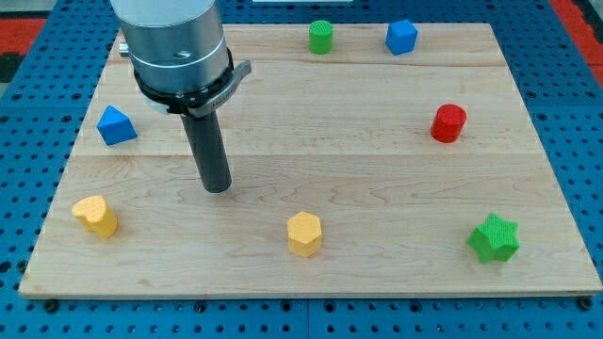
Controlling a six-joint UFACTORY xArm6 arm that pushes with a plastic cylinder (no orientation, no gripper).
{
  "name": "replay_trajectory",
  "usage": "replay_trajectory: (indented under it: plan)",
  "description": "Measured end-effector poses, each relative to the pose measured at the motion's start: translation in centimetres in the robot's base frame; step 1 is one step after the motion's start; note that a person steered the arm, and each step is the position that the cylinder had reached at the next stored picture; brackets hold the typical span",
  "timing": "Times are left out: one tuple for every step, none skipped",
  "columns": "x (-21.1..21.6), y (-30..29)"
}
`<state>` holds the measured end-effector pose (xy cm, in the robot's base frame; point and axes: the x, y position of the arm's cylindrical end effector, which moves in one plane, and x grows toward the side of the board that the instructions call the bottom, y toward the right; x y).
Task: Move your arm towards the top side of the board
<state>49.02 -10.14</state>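
Note:
My tip (218, 187) rests on the wooden board (377, 179) in its left half, touching no block. A blue triangular block (116, 125) lies to the tip's left and slightly higher. A yellow heart-shaped block (96, 215) sits at the lower left. A yellow hexagonal block (304, 234) lies to the tip's lower right. A green cylinder (321, 37) and a blue cube-like block (401, 37) stand near the view's top edge. A red cylinder (448, 123) is at the right. A green star block (494, 238) is at the lower right.
The arm's grey body (174, 42) hangs over the board's upper left and hides part of it. A blue pegboard surface (28, 141) surrounds the board on all sides.

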Motion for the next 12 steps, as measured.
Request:
replay_trajectory:
  plan:
    - [0.0,0.0]
    - [0.0,-0.2]
    - [0.0,-0.3]
    - [-0.1,-0.6]
    - [-0.2,-0.8]
    - [-1.0,-0.8]
    - [-1.9,-0.8]
    - [-2.8,-0.8]
    - [-3.9,-0.8]
    - [-5.6,-0.8]
    - [-7.5,-0.8]
    - [-9.2,-0.8]
